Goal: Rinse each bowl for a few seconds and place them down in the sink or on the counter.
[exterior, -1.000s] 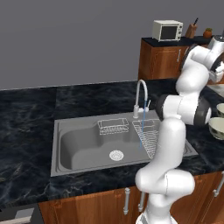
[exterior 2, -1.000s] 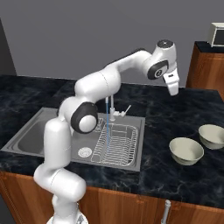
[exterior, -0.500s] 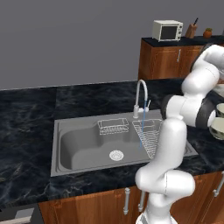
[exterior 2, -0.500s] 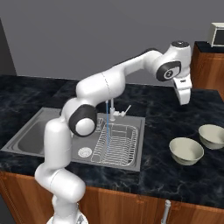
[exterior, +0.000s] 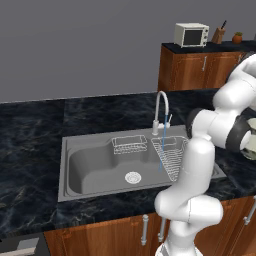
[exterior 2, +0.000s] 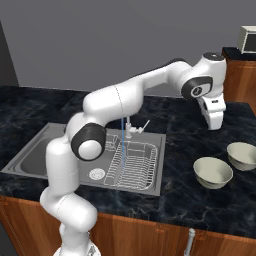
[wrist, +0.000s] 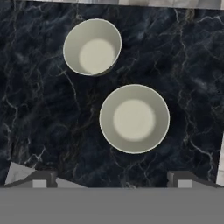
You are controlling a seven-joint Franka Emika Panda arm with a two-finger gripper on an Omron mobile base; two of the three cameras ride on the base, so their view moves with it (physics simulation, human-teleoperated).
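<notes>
A glossy black counter with pale veins is running along a plain grey wall, sitting over brown wooden cabinets. A grey steel sink is lying well off to one side of the gripper, with a thin stream of water falling from its curved faucet onto the wire rack.

The gripper is hanging above open counter with its jaws standing wide apart and gripping nothing; bare black stone is showing all around below it. A taller cabinet carrying a microwave is standing behind it.

Two bowls are sitting upright on the counter, apart from each other. In the hand view the nearer bowl is lying almost straight below the jaws, between the fingertips and slightly ahead; the farther bowl is lying beyond it. Both are showing cream insides holding nothing.
</notes>
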